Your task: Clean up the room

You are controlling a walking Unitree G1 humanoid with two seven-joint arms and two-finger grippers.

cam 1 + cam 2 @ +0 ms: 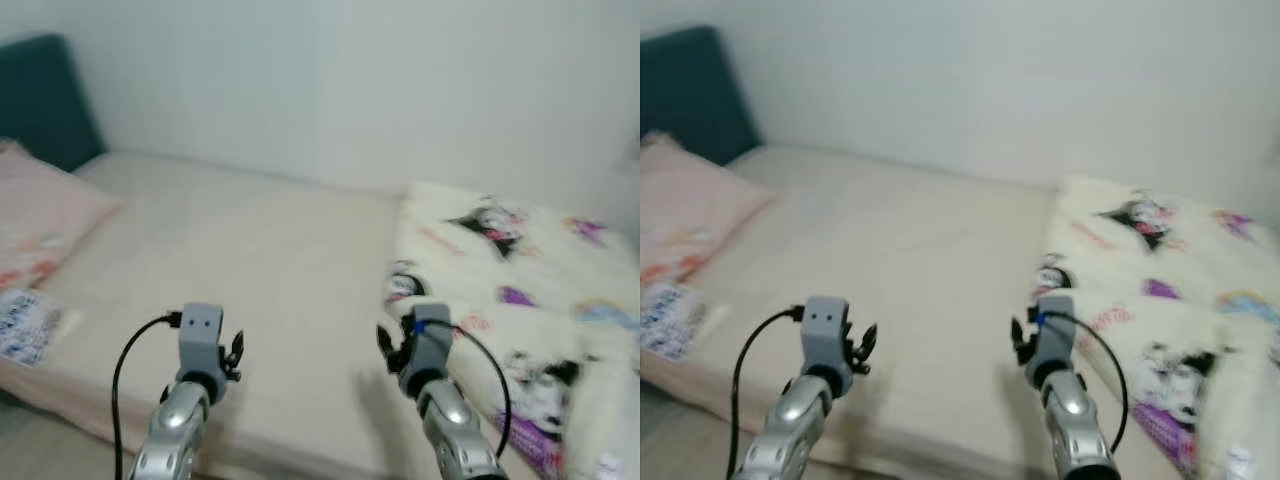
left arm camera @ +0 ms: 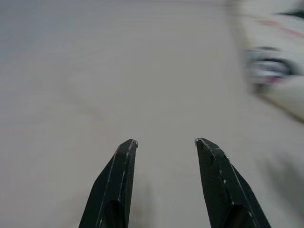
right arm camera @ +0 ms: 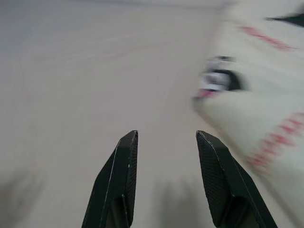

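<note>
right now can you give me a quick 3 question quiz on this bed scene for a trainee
1. True or false: the left tool is shut on the pink pillow.
2. Which lies nearest the right tool?
A. the dark headboard
B. the cartoon-print blanket
C. the blue-and-white packet
3. Fill in: both tools are held above the bare beige ____ of the bed.

Key
1. False. Its fingers stand apart with nothing between them, and the pillow lies off to the robot's left.
2. B. The blanket's edge lies just to the right of that tool.
3. Sheet.
</note>
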